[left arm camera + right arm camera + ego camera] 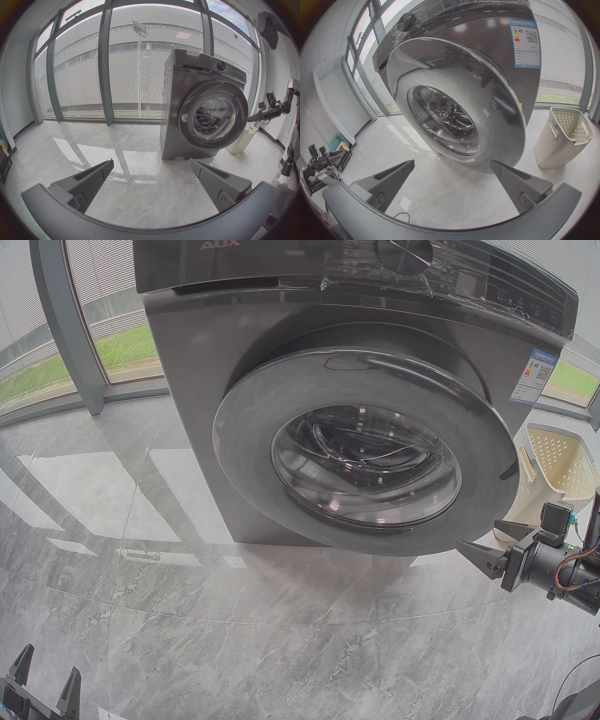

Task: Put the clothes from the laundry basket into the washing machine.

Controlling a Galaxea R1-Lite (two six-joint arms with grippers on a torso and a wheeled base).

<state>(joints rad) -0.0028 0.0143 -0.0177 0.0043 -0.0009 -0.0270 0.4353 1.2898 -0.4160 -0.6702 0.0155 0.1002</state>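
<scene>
Where windows [78, 72] meet grey floor [250, 646], washing machine [194, 402] stands.

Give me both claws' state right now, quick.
Left claw: open, holding nothing.
Right claw: open, holding nothing, near the washing machine door.

Layout, reckoned from your grippers:

- Washing machine door [250, 427]: you have its right edge just ahead of your right gripper [477, 532], low on the rim.
- Laundry basket [556, 468]: beyond that gripper and to its right, standing on the floor [281, 646], just beside the washing machine's [187, 365] right flank.
- Washing machine: on the floor, with the window wall [125, 346] behind it.
- Your left gripper [51, 657]: well apart from the machine, which lies ahead and to its right, with floor between.
</scene>
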